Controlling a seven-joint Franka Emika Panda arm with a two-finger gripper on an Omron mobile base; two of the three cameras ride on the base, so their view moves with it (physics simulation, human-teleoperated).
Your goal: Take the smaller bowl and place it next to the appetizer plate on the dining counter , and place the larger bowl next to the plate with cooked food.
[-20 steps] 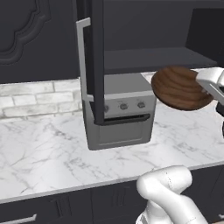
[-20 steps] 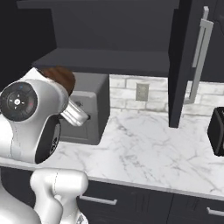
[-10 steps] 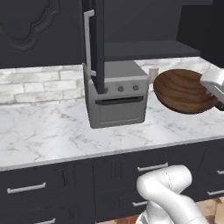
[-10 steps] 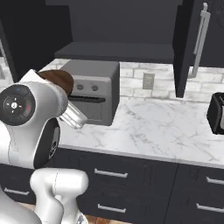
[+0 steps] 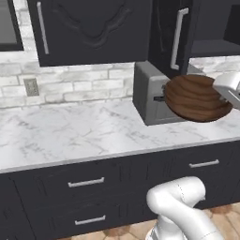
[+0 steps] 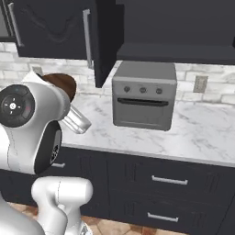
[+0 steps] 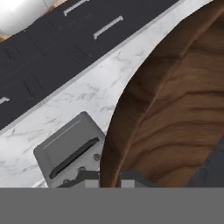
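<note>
A: Left base view, 1st thing: whole pic slid sideways vs a sec ago. That's the base driving, not the stuff moving. The toaster oven (image 5: 154, 96) sat mid-pic before, now it's off to the right, partly behind the smaller bowl (image 5: 197, 97).

B: So the bowl's on its way?

A: Yep. Bowl sits in the same spot next to the arm as before, up in the air, tipped on its side, above the marble counter (image 5: 70, 136). I think that's the carry step, w/ the robot heading off to find the dining counter. No plates in sight yet.

B: Pincer?

A: Hand view: gripper (image 7: 109, 177) squeezed tight on the bowl's rim, one dark tip each side of the edge. Wood grain is big and close.

B: What does the right base view add?

A: Oven's full front w/ 3 knobs, plus the open cabinet door (image 6: 104, 41). But the white arm covers most of the bowl there, just a brown bit peeks out.
</note>
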